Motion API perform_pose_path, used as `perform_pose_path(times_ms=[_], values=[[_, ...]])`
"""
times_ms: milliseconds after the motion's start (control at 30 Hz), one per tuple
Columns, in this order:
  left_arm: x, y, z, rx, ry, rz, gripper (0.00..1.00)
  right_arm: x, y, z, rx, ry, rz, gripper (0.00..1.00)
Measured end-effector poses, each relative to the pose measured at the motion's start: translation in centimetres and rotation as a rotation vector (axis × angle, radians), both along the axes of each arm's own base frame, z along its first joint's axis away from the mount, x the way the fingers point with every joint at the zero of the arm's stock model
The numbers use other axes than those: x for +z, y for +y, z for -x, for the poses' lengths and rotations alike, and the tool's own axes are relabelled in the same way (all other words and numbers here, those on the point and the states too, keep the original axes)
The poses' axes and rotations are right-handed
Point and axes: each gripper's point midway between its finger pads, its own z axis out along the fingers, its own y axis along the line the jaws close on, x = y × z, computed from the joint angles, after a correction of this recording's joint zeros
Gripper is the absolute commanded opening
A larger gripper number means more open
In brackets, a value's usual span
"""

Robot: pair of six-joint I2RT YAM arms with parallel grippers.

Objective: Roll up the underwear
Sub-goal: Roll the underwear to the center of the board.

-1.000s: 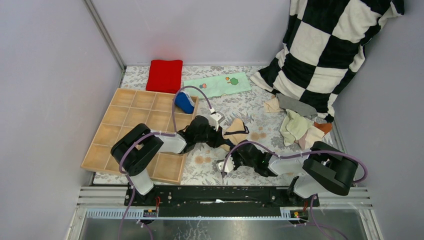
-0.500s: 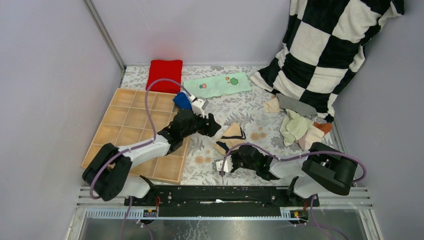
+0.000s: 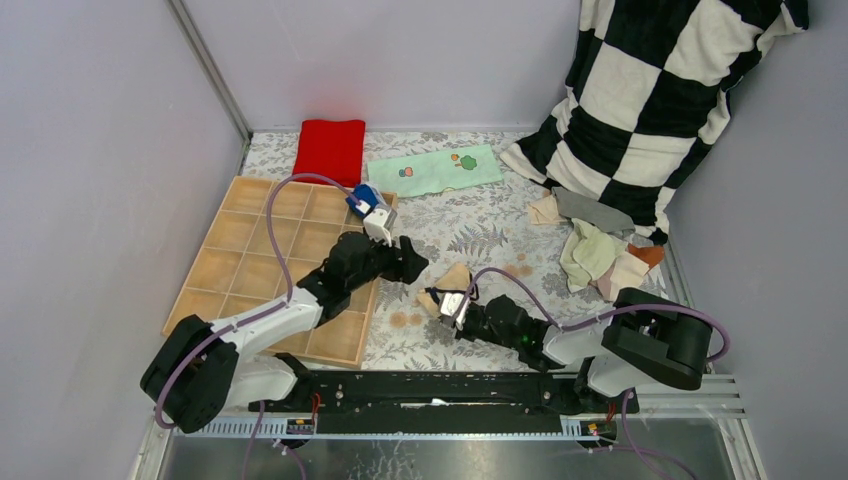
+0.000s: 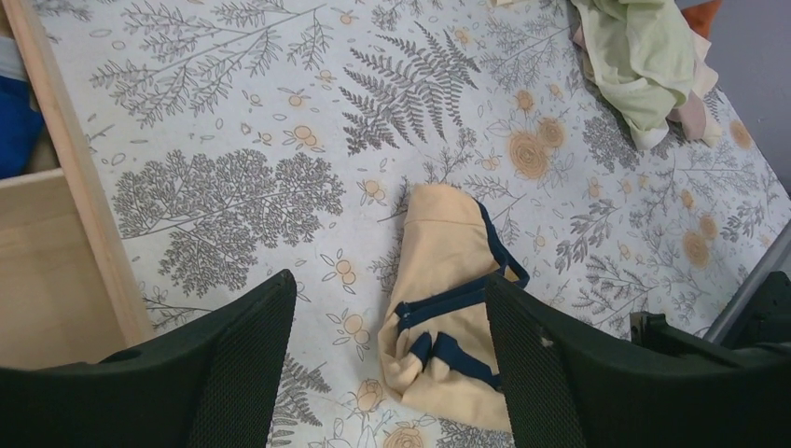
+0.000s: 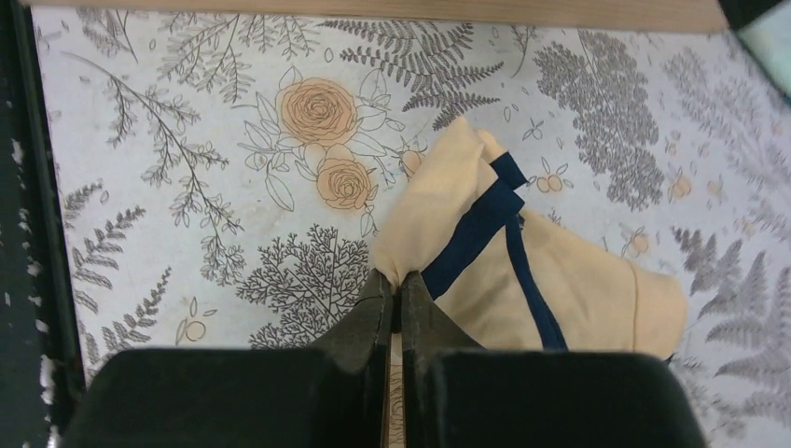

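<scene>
Both of my hands are at the one tan brief (image 4: 438, 280), which lies crumpled on the flowered desk (image 4: 233, 187) near the wooden tray (image 4: 56, 280), its dark trim twisted across the top. My right hand (image 5: 396, 280) is pressed shut, and I judge it has a thin pinch of cloth at the brief's folded corner. My left hand (image 4: 387, 285) hangs above with its jaws spread wide and nothing in them. The other underwear (image 3: 600, 255) sits heaped well apart, by the checkered blanket (image 3: 650, 90).

To roll well, I'd first want the brief flat. I'd use the right pinch as a low anchor, bring the left hand down on the far edge and draw the cloth taut so the trim untwists. Then I'd roll from one end in tight, even turns, pressing lightly so the soft cloth doesn't spring open. Tugging too hard would likely drag the whole bundle instead of spreading it.
</scene>
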Motion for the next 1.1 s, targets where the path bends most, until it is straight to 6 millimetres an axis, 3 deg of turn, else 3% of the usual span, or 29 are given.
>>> perform_pose_path(times_ms=[267, 633, 900, 1100], values=[[-1.1, -0.4, 1.3, -0.043, 0.048, 0.014, 0.79, -1.1, -1.4, 0.1, -0.193, 0.194, -0.122, 0.0], [-4.3, -1.1, 3.4, -0.13, 0.159, 0.01, 0.79, -1.4, -3.0, -0.9, -0.468, 0.403, -0.309, 0.0], [-6.4, -2.7, 4.9, -0.216, 0.224, 0.004, 0.81, -1.6, -3.7, -1.4, -0.602, 0.51, -0.406, 0.0], [-6.7, -4.3, 4.9, -0.259, 0.24, 0.019, 0.81, -1.8, -4.4, -1.5, -0.666, 0.557, -0.448, 0.0]])
